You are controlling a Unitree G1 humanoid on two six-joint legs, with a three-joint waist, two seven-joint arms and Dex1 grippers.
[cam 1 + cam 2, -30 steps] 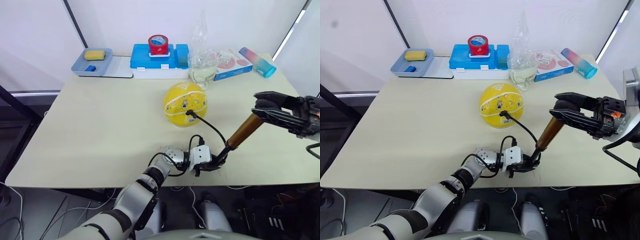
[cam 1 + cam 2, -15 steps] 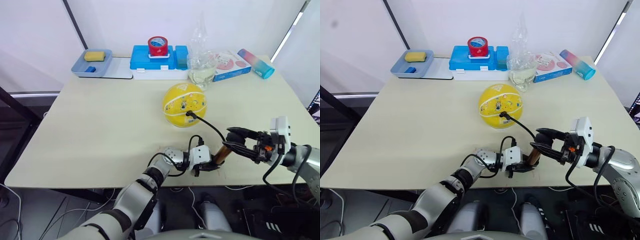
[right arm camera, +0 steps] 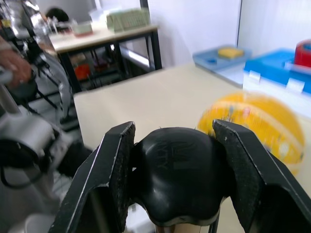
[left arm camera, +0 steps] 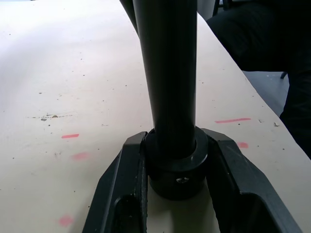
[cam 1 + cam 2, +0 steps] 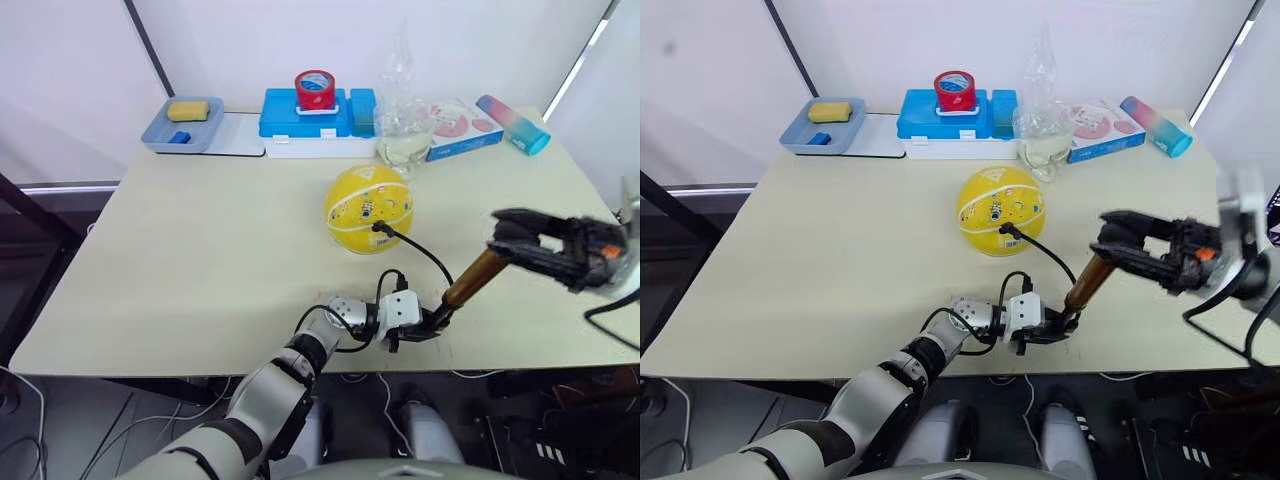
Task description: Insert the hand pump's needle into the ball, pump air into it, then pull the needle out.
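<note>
The yellow ball [image 5: 369, 209] rests mid-table, and the pump's black hose [image 5: 418, 247] runs into its near side; the needle is hidden at the ball's surface. The hand pump [image 5: 471, 279] leans up to the right from the table's front edge, its gold barrel partly drawn out. My left gripper [image 5: 432, 323] is shut on the pump's black base, seen close in the left wrist view with the base cap [image 4: 171, 162] between the fingers [image 4: 121, 194]. My right gripper [image 5: 510, 235] is shut on the black handle [image 3: 176, 175] at the top.
Along the back edge stand a grey tray [image 5: 184, 125] with a yellow sponge, a blue box [image 5: 310, 113] carrying a red tape roll [image 5: 314, 89], a clear plastic bag [image 5: 403, 120], a flat printed box [image 5: 460, 128] and a pink-blue tube [image 5: 513, 125].
My right gripper pushed the handle down towards the base half a second ago and has since pulled it back up and right. The ball and left gripper stayed put.
</note>
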